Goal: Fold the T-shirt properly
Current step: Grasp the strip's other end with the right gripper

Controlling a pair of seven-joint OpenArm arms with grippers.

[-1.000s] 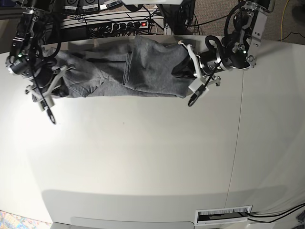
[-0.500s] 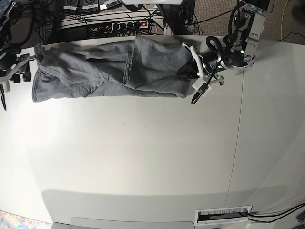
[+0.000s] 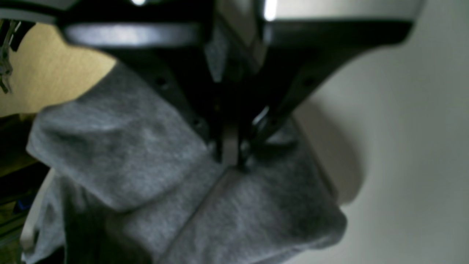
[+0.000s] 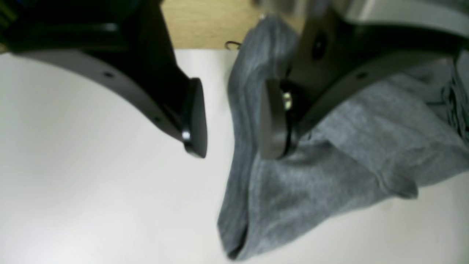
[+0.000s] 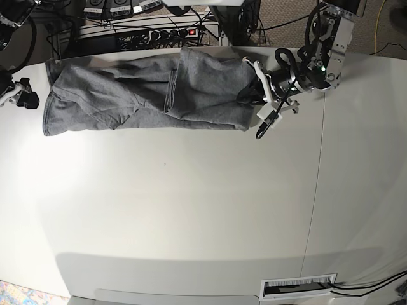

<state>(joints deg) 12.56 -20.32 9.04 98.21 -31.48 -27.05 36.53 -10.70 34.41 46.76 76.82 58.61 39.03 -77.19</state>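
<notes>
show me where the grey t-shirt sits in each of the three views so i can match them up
Base: T-shirt stretched along the table's far edge, upper left to centre.
Left wrist: T-shirt bunched at centre-left, pinched by the left gripper.
Right wrist: T-shirt on the right half.
Shared landmark: white table.

white table, cluttered cables behind

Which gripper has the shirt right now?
The left gripper, shut on the T-shirt at its end near the power strip's side. The right gripper is open, off the cloth.
</notes>
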